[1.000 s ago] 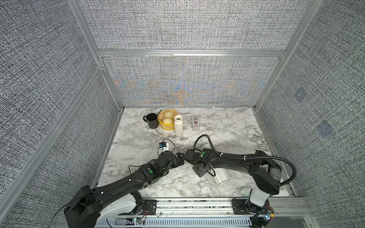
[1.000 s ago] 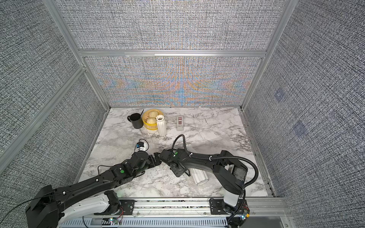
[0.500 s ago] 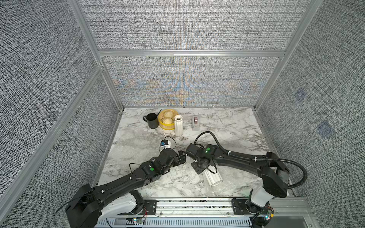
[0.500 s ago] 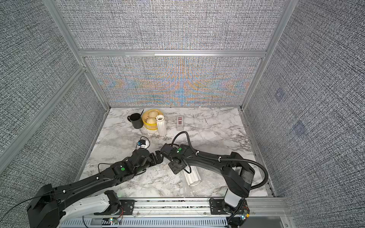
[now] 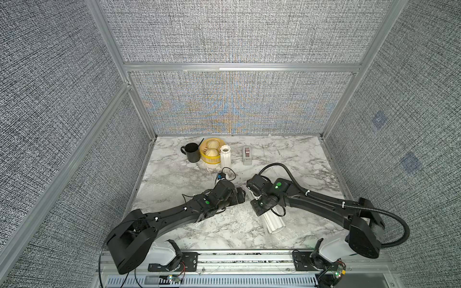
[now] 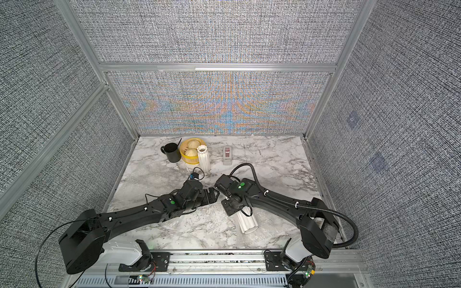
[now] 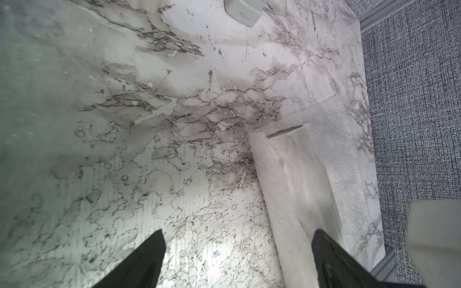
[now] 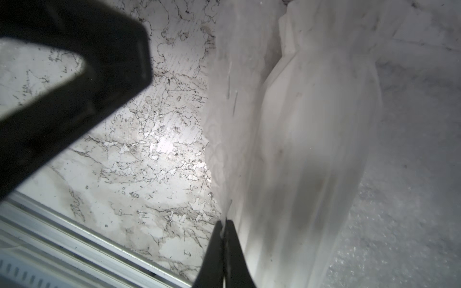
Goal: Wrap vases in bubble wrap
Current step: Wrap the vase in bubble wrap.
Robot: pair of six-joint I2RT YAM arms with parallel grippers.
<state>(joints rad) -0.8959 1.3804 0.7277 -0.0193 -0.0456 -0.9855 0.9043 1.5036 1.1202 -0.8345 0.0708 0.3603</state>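
right gripper [image 8: 224, 232]: jaws pressed flat together on a thin edge of the bubble wrap [image 8: 399, 224], holding that flap up alongside the larger vase
larger vase [image 5: 274, 223]: on its side near the front of the table [image 5: 294, 154], lying on the wrap, its upper end hidden under my right wrist; in the right wrist view I see it clouded by film
left gripper [image 7: 238, 232]: jaws wide, nothing between them; one fingertip overlaps the covered vase in its wrist view and I cannot tell whether it touches
just changed: over the last second my left arm has slid in toward the right one, so the 2 grippers now sit almost nose to nose in both top views; the right arm has risen with the flap, and the vase has barely shifted
meaning: I judge the left is arriving to take a 2nd hold on the flap so it can be carried over the vase
smaller vase [image 5: 225, 159]: upright at the back, just beside the yellow basket [image 5: 210, 152], bare
2nd sheet [image 5: 172, 182]: flat on the table's left part, unused
progress: 1 vase partly covered, 0 finished
risk: the film may slip from so thin a pinch
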